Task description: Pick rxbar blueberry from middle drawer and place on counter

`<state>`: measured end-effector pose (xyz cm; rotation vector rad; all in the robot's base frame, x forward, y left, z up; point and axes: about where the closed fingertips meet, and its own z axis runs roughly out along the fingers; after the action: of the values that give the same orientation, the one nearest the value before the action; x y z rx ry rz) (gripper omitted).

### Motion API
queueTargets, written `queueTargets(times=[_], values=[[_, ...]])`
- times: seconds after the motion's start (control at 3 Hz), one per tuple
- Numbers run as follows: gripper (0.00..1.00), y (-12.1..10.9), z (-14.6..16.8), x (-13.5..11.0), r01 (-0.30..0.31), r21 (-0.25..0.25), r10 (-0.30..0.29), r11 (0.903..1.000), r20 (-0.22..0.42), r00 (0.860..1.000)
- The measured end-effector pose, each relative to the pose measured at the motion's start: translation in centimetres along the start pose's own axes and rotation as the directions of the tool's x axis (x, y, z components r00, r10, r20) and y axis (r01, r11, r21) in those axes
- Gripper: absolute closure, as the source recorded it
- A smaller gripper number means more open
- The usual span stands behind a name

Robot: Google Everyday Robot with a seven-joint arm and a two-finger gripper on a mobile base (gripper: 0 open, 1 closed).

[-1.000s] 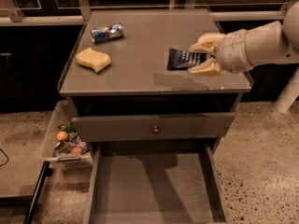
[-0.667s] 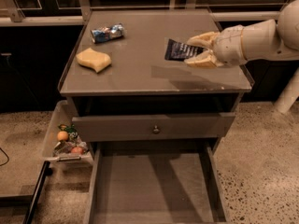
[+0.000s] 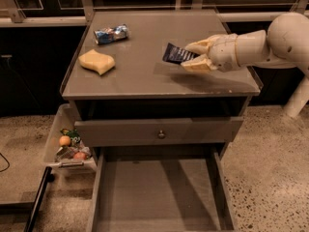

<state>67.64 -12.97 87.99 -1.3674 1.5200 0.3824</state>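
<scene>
Since the rxbar blueberry (image 3: pixel 175 53) is already out of the middle drawer (image 3: pixel 159 197) and over the counter (image 3: pixel 145 81), I judge the picking done and only the setting-down left. My gripper (image 3: pixel 187 57) reaches in from the right, its two fingers clamped on the bar's right-hand end. The bar hangs tilted over the right half of the counter with a shadow beneath it (so I take it to be just off the surface, not resting). What remains, as I see it, is to lower it, let go and draw clear.

Containers, from the left: a pale bin (image 3: pixel 52 144) beside the cabinet holds a few small round things, orange and reddish, with something green among them; I cannot name them. On the counter's left part lie a foil packet (image 3: pixel 111 34) and a yellow sponge-like piece (image 3: pixel 96 62), well apart from the bar. The middle drawer, pulled out below the drawer front (image 3: pixel 203 129) with its knob, shows nothing on its floor.
</scene>
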Motion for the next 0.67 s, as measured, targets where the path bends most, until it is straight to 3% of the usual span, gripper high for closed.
queueTargets(times=[0.33, 0.67], values=[[1.0, -0.07, 1.67, 0.45, -0.045, -0.021, 0.045, 0.9988, 0.009, 0.999], [0.81, -0.05, 1.7, 0.44, -0.046, -0.021, 0.046, 0.9987, 0.009, 0.999]])
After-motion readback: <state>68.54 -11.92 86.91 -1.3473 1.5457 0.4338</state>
